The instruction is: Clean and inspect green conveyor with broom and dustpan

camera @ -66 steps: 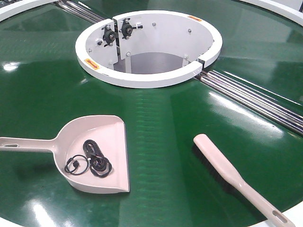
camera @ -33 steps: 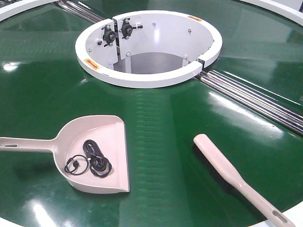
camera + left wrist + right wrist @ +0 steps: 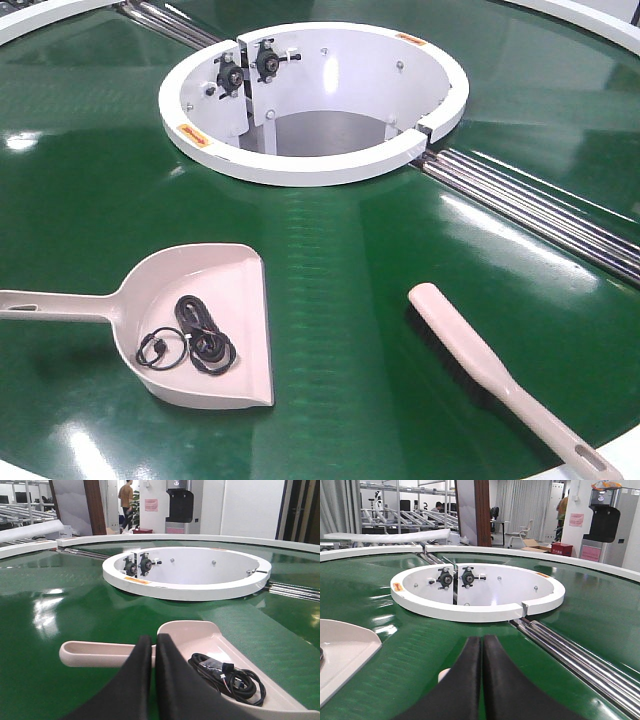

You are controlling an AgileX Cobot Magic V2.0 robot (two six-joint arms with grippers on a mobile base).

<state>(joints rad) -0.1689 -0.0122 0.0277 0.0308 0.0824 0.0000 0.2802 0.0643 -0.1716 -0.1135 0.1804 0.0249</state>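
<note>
Gleaming under the ceiling lights, the green conveyor (image 3: 330,300) fills the front view, its glossy belt faintly ribbed and curving around the white ring (image 3: 315,165) at its centre. Silver rods (image 3: 540,205) run off from the ring toward the right edge. On the belt, near left, lies the dustpan (image 3: 215,300), handle pointing left, with a small tangle of black cable (image 3: 195,340) resting inside it. Well apart to its right lies the broom (image 3: 470,355), head toward the ring, slotted handle reaching the belt's near edge.

Down at wrist level, the left gripper (image 3: 154,645) hangs just behind the dustpan's handle, its two black fingers pressed together with nothing between them. The right gripper (image 3: 481,647) matches it (fingers together, nothing gripped), well above the belt, with a pale tip of the broom just to its left.

Beyond the belt, the room shows metal racking (image 3: 395,510), a wooden pillar (image 3: 482,510), a water dispenser (image 3: 180,502) and people standing (image 3: 126,497) far back.
</note>
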